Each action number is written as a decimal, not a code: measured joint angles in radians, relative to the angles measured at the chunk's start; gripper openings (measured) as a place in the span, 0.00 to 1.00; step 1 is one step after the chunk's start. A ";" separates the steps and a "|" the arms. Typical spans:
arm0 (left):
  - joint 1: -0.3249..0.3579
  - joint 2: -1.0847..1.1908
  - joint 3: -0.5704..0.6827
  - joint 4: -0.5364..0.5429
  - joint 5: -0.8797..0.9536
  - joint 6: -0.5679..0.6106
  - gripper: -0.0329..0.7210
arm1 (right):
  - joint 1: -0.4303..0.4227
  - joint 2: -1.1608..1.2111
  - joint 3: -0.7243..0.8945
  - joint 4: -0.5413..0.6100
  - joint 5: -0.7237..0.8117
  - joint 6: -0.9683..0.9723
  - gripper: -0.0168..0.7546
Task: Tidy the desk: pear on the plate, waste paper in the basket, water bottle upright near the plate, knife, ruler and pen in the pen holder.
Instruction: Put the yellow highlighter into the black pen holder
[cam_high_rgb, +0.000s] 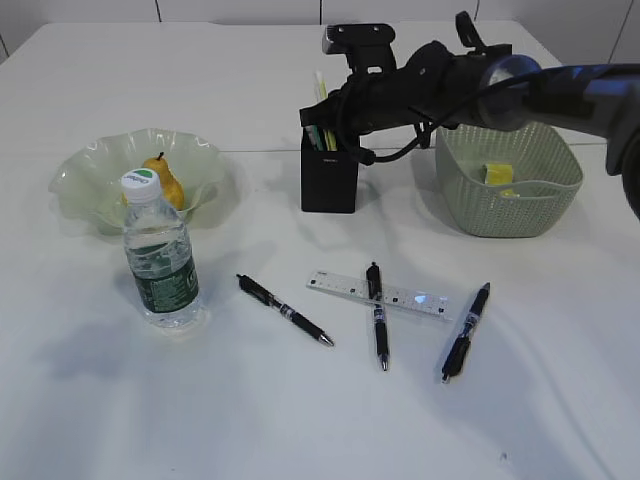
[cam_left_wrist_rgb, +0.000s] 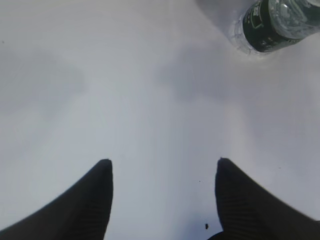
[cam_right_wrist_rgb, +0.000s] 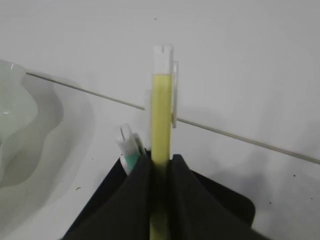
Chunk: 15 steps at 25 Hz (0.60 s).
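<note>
We put a yellow pen (cam_right_wrist_rgb: 161, 135) into the pen holder (cam_high_rgb: 329, 180) — our right gripper (cam_right_wrist_rgb: 161, 165) pinches it above the opening. Next we must release it; three pens and the ruler (cam_high_rgb: 380, 293) wait on the table.

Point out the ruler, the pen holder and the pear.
ruler (cam_high_rgb: 345, 286), exterior view, bare left stretch of the clear strip.
pen holder (cam_high_rgb: 329, 183), exterior view, black front wall.
pear (cam_high_rgb: 171, 190), exterior view, yellow skin right of the bottle cap.
</note>
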 joint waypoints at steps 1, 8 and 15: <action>0.000 0.000 0.000 0.000 0.000 0.000 0.65 | 0.000 0.002 0.000 0.000 0.000 0.000 0.09; 0.000 0.000 0.000 0.000 0.005 0.000 0.65 | 0.000 0.004 0.000 0.032 0.000 0.000 0.43; 0.000 0.000 0.000 0.000 0.036 0.000 0.65 | 0.000 -0.011 0.000 0.087 0.011 -0.001 0.50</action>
